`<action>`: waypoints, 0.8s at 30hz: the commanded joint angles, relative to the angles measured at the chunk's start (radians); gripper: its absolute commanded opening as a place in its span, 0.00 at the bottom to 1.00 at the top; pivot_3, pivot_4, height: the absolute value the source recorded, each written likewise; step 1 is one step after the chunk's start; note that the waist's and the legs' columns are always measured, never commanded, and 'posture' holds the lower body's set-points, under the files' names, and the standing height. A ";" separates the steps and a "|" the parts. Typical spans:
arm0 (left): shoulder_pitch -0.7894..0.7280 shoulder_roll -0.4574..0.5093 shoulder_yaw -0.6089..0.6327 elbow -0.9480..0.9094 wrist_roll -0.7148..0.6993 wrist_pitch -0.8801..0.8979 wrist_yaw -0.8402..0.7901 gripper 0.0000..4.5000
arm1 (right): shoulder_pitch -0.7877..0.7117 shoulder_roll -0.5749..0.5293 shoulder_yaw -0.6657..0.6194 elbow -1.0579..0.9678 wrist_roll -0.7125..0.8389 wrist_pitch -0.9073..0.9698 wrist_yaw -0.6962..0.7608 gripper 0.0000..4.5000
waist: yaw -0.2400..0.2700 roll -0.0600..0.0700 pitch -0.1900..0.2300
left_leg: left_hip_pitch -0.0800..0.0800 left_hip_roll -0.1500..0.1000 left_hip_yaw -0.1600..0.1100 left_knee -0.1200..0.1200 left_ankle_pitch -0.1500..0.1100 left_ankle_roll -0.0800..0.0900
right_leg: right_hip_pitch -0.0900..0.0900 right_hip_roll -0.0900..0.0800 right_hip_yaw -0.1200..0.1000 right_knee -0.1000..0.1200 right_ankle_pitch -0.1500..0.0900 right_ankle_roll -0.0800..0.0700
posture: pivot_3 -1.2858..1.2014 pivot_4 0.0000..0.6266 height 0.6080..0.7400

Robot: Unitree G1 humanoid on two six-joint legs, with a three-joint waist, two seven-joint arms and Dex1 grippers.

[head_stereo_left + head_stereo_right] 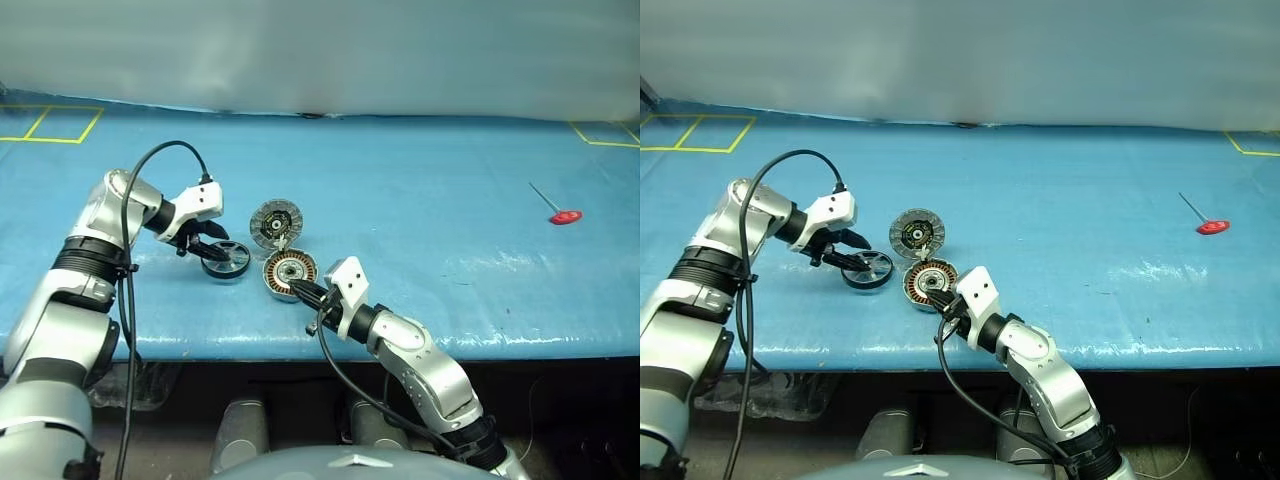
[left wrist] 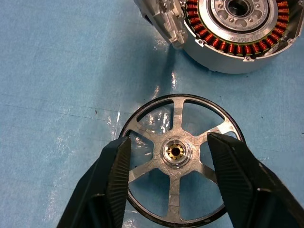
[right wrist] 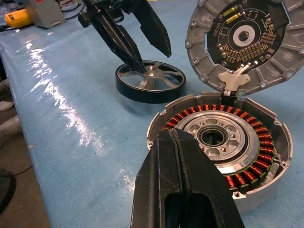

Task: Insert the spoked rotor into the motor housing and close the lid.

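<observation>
My left gripper [image 2: 168, 183], fingers spread and grasping nothing, straddles the flat spoked rotor [image 2: 178, 159] beside the motor housing [image 3: 223, 142]; right gripper [image 3: 183, 190] clenched.

The left arm reaches in, its left gripper [image 1: 213, 250] angled downward with the 2 fingers spread apart. The right gripper [image 1: 303, 291] lies nearly level, its fingers pressed together.

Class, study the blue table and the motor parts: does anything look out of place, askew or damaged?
One thing: a red-handled tool lies alone far to the right, away from the work. The spoked rotor lies flat beside the motor housing, whose lid stands open. No damage shows.
</observation>
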 commanded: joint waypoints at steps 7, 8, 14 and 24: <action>-0.019 0.001 0.007 -0.005 0.011 -0.006 -0.014 0.62 | -0.014 0.008 0.005 -0.031 -0.002 0.011 -0.010 0.00 | 0.000 0.000 0.000 | 0.000 0.000 0.000 0.000 0.000 0.000 | 0.000 0.000 0.000 0.000 0.000 0.000 | 0.52 0.24 1.00; -0.018 0.000 0.005 -0.005 0.012 -0.003 -0.017 0.62 | -0.015 0.008 0.005 -0.031 -0.002 0.012 -0.011 0.00 | 0.000 0.000 0.000 | 0.000 0.000 0.000 0.000 0.000 0.000 | 0.000 0.000 0.000 0.000 0.000 0.000 | 0.52 0.24 1.00; -0.015 -0.006 -0.017 -0.001 0.026 0.008 -0.036 0.62 | -0.014 0.010 0.004 -0.034 -0.005 0.017 -0.014 0.00 | 0.000 0.000 0.000 | 0.000 0.000 0.000 0.000 0.000 0.000 | 0.000 0.000 0.000 0.000 0.000 0.000 | 0.52 0.24 1.00; -0.011 -0.008 -0.053 0.011 0.069 -0.001 -0.049 0.62 | -0.015 0.009 0.005 -0.036 -0.009 0.018 -0.018 0.00 | 0.000 0.000 0.000 | 0.000 0.000 0.000 0.001 0.000 0.000 | 0.000 0.000 0.000 0.001 0.000 0.000 | 0.52 0.24 1.00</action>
